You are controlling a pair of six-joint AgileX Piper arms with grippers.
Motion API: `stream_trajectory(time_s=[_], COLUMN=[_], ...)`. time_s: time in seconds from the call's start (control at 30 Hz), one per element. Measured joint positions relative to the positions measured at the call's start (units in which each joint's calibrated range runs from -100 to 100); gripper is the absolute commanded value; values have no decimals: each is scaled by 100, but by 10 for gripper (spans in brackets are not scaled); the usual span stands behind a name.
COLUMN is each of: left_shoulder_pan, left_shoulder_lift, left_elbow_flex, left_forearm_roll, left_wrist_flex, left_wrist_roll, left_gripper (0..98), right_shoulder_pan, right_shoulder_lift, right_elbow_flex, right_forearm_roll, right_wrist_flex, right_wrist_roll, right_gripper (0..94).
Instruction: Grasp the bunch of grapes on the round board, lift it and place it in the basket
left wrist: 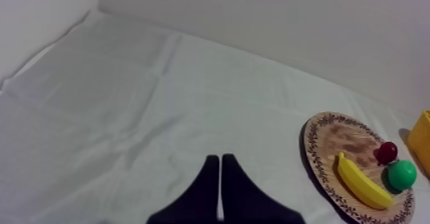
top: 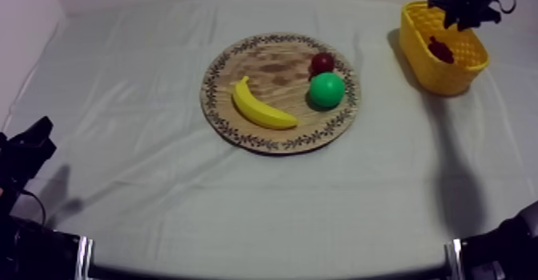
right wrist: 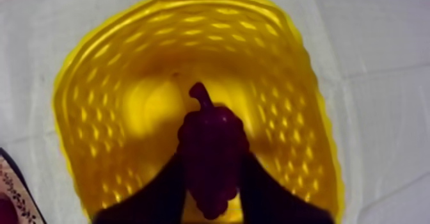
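Observation:
The dark purple bunch of grapes (right wrist: pixel 211 153) lies inside the yellow basket (top: pixel 420 59) at the far right of the table; in the top view the grapes (top: pixel 440 50) rest near its left wall. My right gripper (top: pixel 453 15) hangs above the basket, and its black fingers (right wrist: pixel 167 191) stand apart on either side of the grapes, open. The round wooden board (top: pixel 240 123) sits mid-table with a banana (top: pixel 260 106), a green round fruit (top: pixel 327 90) and a small red fruit (top: pixel 323 62). My left gripper (left wrist: pixel 221 175) is shut on nothing, low at the left (top: pixel 28 147).
The board (left wrist: pixel 326 175) with its fruit lies off to the right of my left gripper, with the basket's edge (left wrist: pixel 422 134) beyond it. Bare cloth stretches between the board and the left arm. A wall runs along the table's far side.

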Motion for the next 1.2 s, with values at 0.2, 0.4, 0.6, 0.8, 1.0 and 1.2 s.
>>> stream_trajectory(time_s=[0.2,0.4,0.6,0.8,1.0,1.2], left_shoulder_pan=[0,0,0,0,0,0], left_shoulder_lift=[0,0,0,0,0,0], left_elbow_flex=[0,0,0,0,0,0], left_forearm_roll=[0,0,0,0,0,0], left_wrist_flex=[0,0,0,0,0,0], left_wrist_roll=[0,0,0,0,0,0], left_gripper=[1,1,1,1,1,1], right_shoulder_pan=[23,83,35,-80,-133,-119], right_shoulder_lift=[-339,-785,-1268,-1785,-2387,-3159], right_elbow_flex=[163,148,-201,-737,-729,-177], right_forearm_roll=[-87,-176,-240,-255,-253,-259], right_wrist_flex=[7,192,462,803,1018,996], right_wrist_roll=[37,93,158,161,155,191], right_gripper=[29,8,4,3,3,3])
